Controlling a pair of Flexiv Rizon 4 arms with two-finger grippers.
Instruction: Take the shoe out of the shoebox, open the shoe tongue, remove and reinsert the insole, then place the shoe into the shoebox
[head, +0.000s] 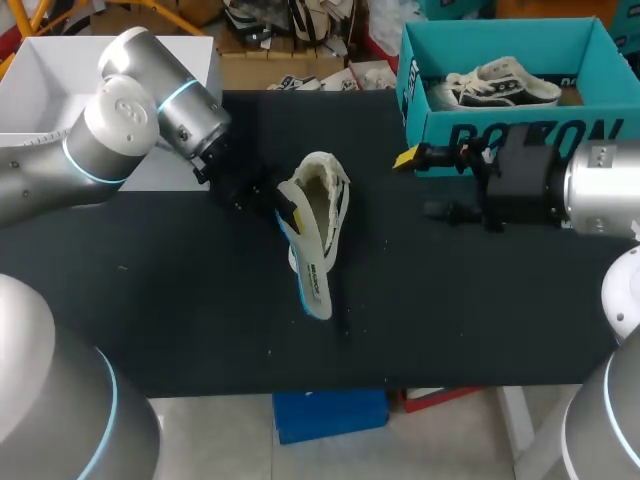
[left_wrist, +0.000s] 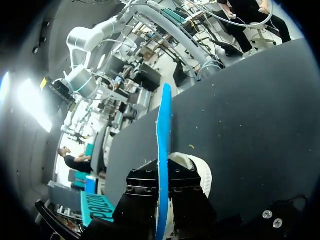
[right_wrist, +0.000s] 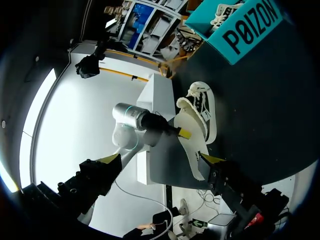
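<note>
The insole looks light, thin and floppy, best pinched at its edge, where my left claw sits clamped beside the shoe; the right claw gapes apart.

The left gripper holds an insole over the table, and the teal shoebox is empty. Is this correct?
Not quite: the shoebox is not empty. The head view shows a second shoe inside it. The left gripper does hold an insole over the table.
</note>
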